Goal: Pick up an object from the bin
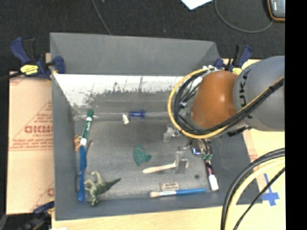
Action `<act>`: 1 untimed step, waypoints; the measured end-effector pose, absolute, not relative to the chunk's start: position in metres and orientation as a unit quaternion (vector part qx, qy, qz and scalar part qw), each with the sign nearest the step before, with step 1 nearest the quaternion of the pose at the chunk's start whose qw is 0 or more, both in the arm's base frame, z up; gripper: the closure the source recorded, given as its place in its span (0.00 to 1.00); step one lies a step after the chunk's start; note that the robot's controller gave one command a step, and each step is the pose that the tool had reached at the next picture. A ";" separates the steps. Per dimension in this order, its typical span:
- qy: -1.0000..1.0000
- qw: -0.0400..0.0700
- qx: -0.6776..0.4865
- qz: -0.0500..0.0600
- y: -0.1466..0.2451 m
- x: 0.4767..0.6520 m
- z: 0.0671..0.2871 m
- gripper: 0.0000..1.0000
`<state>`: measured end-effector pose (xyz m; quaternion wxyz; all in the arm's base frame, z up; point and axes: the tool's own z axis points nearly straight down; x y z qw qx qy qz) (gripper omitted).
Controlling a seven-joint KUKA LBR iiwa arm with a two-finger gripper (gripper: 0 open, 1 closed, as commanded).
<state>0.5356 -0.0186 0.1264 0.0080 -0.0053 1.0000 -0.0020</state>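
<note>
Where the arm (261, 95) reaches into the grey bin (139, 51) from the right, its orange cover (213, 99) and a loop of black cables (175, 114) hang over the right half of the bin, and the jaws stand low beneath them, near the floor in the middle-right part. Whether the jaws are wide or narrow I cannot tell. The nearest thing is a cream-coloured stick (158, 168), which lies flat, and its right end is just beside the jaws; I cannot tell if this end is between them. A small teal thing (141, 155) lies to the left of the stick and a little further back. A blue pen (180, 192) lies along the front wall. A small white and red thing (211, 177) is near the right wall. Well apart, in the front-left corner, lies a green dinosaur toy (98, 186), with a long blue thing (81, 169) beside it and a green and white marker (86, 127) further back.
</note>
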 end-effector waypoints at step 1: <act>0.998 0.000 -0.057 0.000 0.001 0.536 0.100 0.00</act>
